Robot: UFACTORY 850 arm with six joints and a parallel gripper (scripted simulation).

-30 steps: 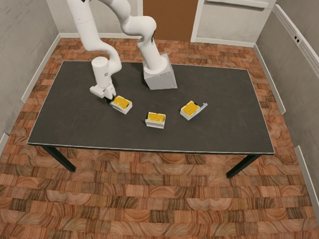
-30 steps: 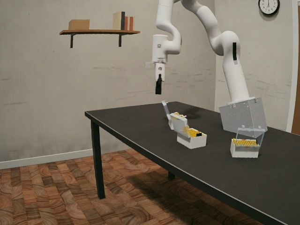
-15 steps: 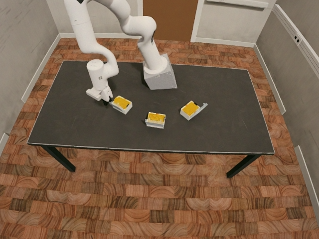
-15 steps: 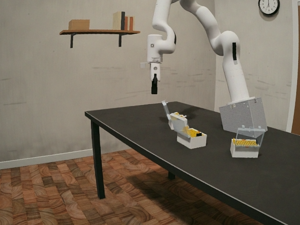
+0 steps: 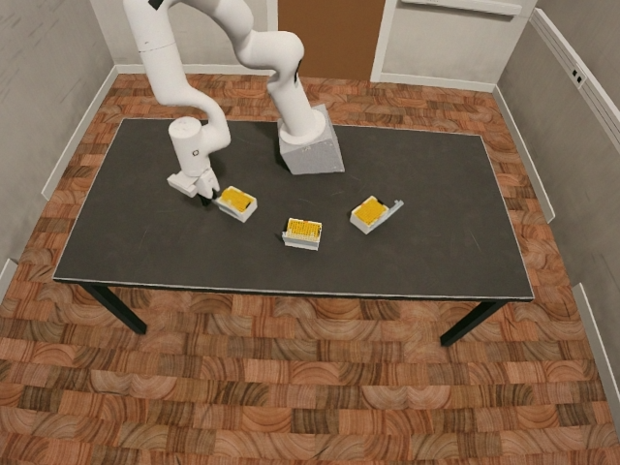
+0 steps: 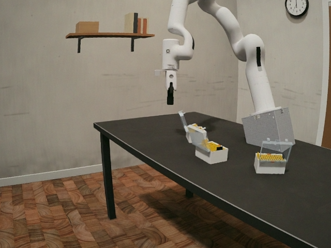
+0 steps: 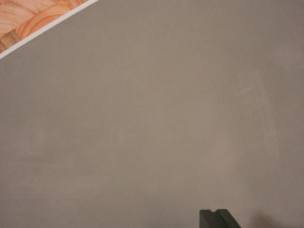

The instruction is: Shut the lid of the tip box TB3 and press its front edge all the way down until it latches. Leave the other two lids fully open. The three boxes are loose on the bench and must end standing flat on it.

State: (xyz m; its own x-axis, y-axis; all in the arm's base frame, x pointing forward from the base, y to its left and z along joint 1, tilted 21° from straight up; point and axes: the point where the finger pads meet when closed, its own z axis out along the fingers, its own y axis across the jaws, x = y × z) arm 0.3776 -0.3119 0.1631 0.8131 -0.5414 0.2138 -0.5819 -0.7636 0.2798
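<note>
I hold the gripper (image 6: 170, 99), fingers clenched on nothing, above and behind the leftmost tip box (image 5: 236, 202) on the bench (image 5: 430, 240). Loose and probably light; I judge pushing its upright lid (image 6: 182, 120) gently best.

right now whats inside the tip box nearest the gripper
A yellow tip rack fills the white box, its lid open. Below the rack is hidden. The shut gripper hovers above.

Looks like a small lab room with bare grey walls. Shown by three pipette tip boxes (image 5: 301, 232) on a dark worktop (image 5: 430, 250), beside a pedestal-mounted arm (image 6: 256, 80). Also a wall clock (image 6: 296, 6) and bookshelf (image 6: 109, 34).
</note>
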